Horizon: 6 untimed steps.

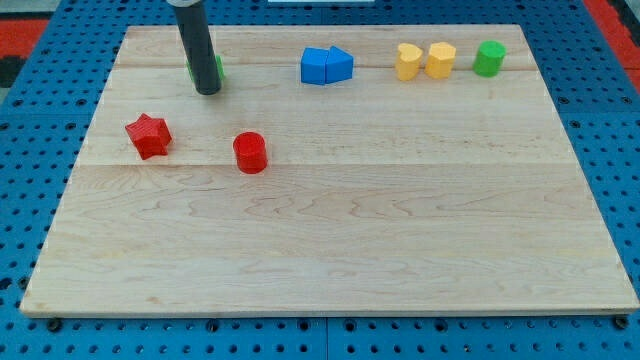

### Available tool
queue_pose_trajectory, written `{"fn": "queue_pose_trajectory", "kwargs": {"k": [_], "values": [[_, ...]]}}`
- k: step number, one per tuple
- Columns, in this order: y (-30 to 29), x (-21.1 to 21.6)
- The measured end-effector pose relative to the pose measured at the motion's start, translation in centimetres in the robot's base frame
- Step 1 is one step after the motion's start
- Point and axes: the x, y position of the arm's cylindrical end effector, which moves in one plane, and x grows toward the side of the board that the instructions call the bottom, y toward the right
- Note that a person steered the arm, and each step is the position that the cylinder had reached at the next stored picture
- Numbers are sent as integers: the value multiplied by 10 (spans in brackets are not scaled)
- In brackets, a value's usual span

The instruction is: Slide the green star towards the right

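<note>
**My tip stands against the green star at the desk's top left**

I carry no jaws, only a dark rod, so there is no opening or closing to tell. My tip (207,90) rests on the wooden desk (330,240) near its top-left corner. The green star (217,68) sits right behind the rod, mostly hidden; only slivers of green show at the rod's left and right edges, so I cannot make out its shape, nor whether my tip touches it.

Taking the green star as landmark: the red star (149,135) lies below it and to the view's left, the red cylinder (250,152) below and slightly right. Along the top edge to its right come 2 blue blocks (326,66) touching each other, then 2 yellow blocks (424,60) side by side, then a green cylinder (489,58) farthest right, well apart from the star.
</note>
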Motion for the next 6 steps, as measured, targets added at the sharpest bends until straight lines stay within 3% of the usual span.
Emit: {"fn": "queue_pose_trajectory", "kwargs": {"k": [2, 4, 5, 6], "values": [[-71, -9], [-25, -42], [-45, -61], [-1, -57]]}}
